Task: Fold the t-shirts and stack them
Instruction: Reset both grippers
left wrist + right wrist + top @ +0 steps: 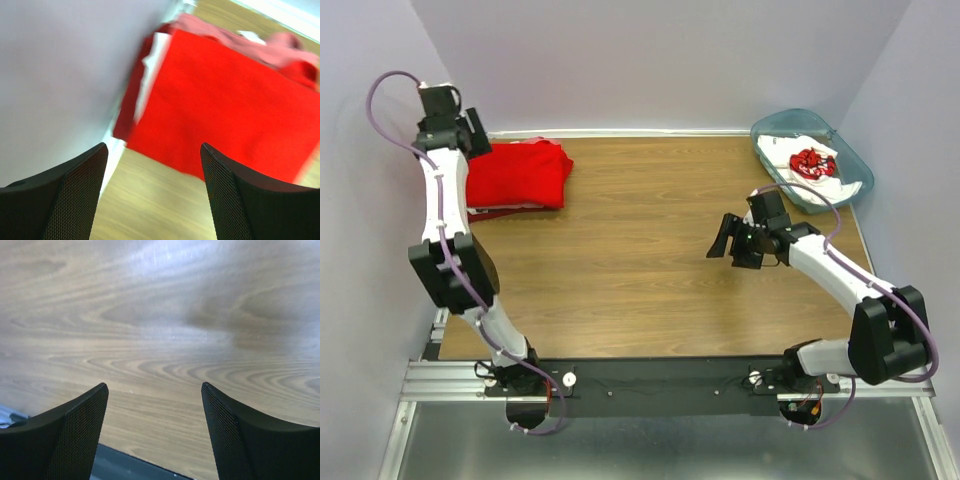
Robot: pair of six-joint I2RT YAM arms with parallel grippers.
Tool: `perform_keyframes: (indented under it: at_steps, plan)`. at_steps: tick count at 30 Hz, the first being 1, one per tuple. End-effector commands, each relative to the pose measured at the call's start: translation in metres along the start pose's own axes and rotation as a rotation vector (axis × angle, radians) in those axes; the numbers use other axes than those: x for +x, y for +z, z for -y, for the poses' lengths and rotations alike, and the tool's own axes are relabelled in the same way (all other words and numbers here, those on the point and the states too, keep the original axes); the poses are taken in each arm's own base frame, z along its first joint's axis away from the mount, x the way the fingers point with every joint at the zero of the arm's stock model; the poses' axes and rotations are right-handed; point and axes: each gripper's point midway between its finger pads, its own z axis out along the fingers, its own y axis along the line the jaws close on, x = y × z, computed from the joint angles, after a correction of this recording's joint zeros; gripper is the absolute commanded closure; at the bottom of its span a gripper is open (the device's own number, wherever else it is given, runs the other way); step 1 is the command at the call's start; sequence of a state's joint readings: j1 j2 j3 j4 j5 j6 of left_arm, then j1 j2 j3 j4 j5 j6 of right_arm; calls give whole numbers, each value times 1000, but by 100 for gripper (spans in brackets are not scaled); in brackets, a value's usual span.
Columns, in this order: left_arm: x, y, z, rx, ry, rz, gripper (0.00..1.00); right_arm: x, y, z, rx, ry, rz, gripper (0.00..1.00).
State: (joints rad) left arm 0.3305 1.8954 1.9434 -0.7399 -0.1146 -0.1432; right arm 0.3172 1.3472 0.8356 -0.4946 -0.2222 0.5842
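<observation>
A folded stack of t-shirts lies at the far left of the table. The bright red one is on top, with salmon-pink cloth at its far side and a darker red edge and a white strip below it. My left gripper hovers open and empty at the stack's left edge, its jaws wide apart over bare wood. A white t-shirt with red print lies crumpled in the teal bin. My right gripper is open and empty above the table, right of centre.
The wooden table is walled at the back and on both sides. The left wall is close beside the stack and my left arm. The metal rail holding the arm bases runs along the near edge.
</observation>
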Motion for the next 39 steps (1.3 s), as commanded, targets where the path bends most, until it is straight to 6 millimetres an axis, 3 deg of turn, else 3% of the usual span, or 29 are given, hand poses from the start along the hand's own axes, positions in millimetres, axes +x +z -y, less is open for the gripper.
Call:
perform_keyframes:
  at_steps: [1, 2, 3, 4, 5, 6, 7, 8, 9, 10, 11, 12, 13, 15, 16, 19, 39]
  plan:
    - [-10, -50, 63, 115, 69, 158, 18, -32, -11, -6, 36, -43, 112, 18]
    - [-3, -57, 76, 143, 81, 169, 18, -36, -12, -7, 35, -50, 118, 18]
    - [-5, -83, 86, 176, 80, 221, 18, -38, -12, -7, 43, -55, 127, 18]
    - [23, -84, 113, 227, 96, 207, 18, -41, -11, -7, 47, -66, 130, 18]
    - [35, -93, 122, 250, 94, 220, 18, -46, -13, -10, 44, -72, 141, 18]
    - [30, -121, 121, 281, 60, 288, 18, -49, -13, -8, 53, -78, 150, 18]
    - [72, -119, 136, 325, 81, 235, 18, -51, -12, -9, 54, -86, 152, 18]
    - [80, -134, 155, 399, 49, 265, 18, -51, -10, -9, 59, -88, 147, 18]
    - [81, -161, 156, 453, 15, 317, 18, -55, -11, -11, 56, -94, 156, 18]
    - [109, -157, 158, 473, 8, 290, 18, -58, -10, -12, 53, -98, 159, 18]
    - [119, -164, 159, 497, -9, 292, 18, -59, -10, -14, 49, -101, 160, 18]
    - [125, -186, 164, 557, -48, 311, 18, -60, -9, -16, 43, -106, 159, 18]
    - [146, -184, 165, 574, -49, 287, 18, -62, -7, -17, 36, -106, 162, 18]
    - [158, -200, 165, 607, -67, 299, 18, -64, -5, -20, 25, -106, 163, 18]
    - [176, -200, 169, 623, -55, 266, 18, -65, -2, -22, 16, -107, 161, 18]
    - [193, -204, 168, 625, -52, 247, 18, -67, 1, -24, 6, -98, 164, 18]
    - [176, -213, 159, 620, -56, 375, 17, -64, -6, -13, 23, -81, 237, 18]
